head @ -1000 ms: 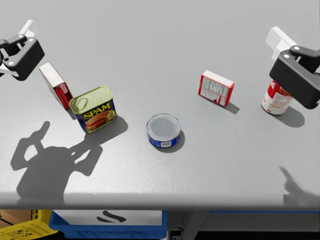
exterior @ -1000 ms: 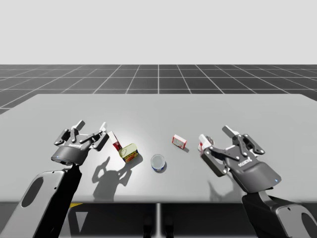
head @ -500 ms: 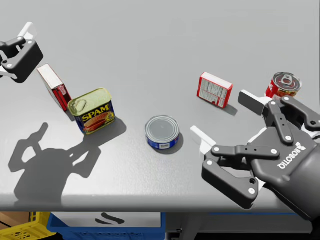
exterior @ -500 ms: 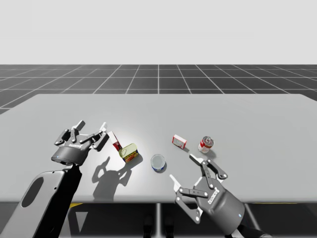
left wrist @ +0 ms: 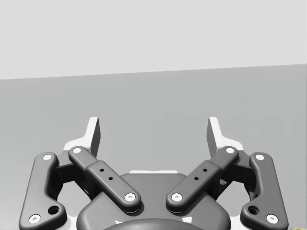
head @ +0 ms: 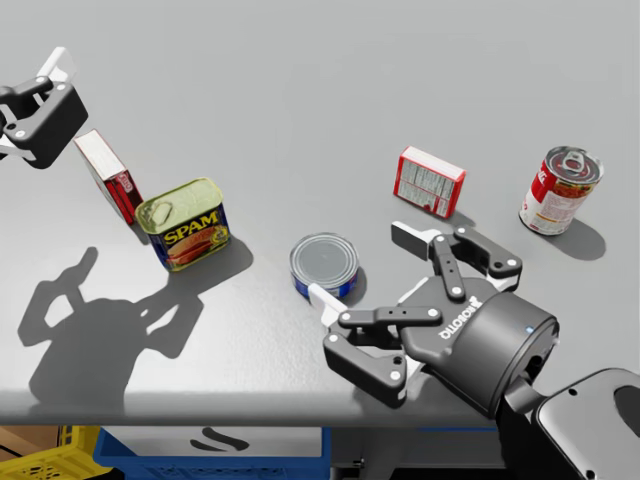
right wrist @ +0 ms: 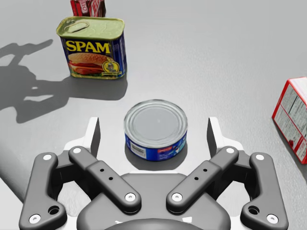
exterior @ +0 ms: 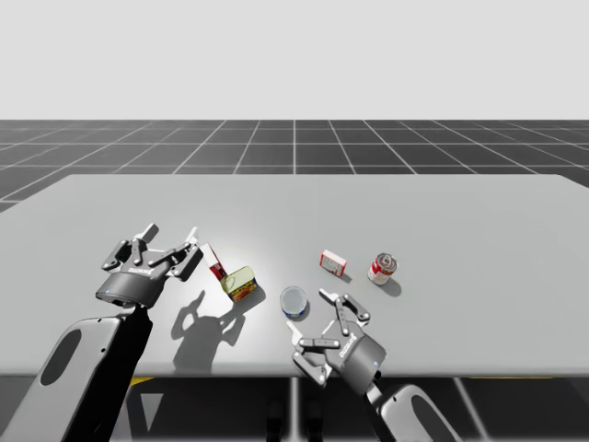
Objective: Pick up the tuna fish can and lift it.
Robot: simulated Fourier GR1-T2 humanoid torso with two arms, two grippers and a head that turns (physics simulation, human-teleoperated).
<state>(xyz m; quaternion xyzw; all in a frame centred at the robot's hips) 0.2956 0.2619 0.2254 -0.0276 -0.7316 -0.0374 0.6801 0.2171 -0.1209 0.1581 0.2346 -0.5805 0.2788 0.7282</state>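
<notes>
Jaws open on both arms: right pair just short of the can, no grasp yet

Right jaws are spread wide with the tuna fish can just ahead of them. The right wrist view shows a gap on each side, so nothing is clamped. In the head view the nearer finger looks very close to the can wall. I can't rule out contact from that angle, but it's probably just beside.

The can stands upright, lid up, flat on the tabletop near the front edge. It sits between the blue-and-yellow rectangular can and the red-and-white box. The red round can is well apart on the right.

Left jaws are also open and hold nothing. They hang over bare tabletop at the far left, near the thin red box, and look to have no part in this grasp.

Progress: alignment looks about done, but the jaws still have to move forward around the can. Closing on the can and the lift are both left. The can shows no sign of leaving the surface.
</notes>
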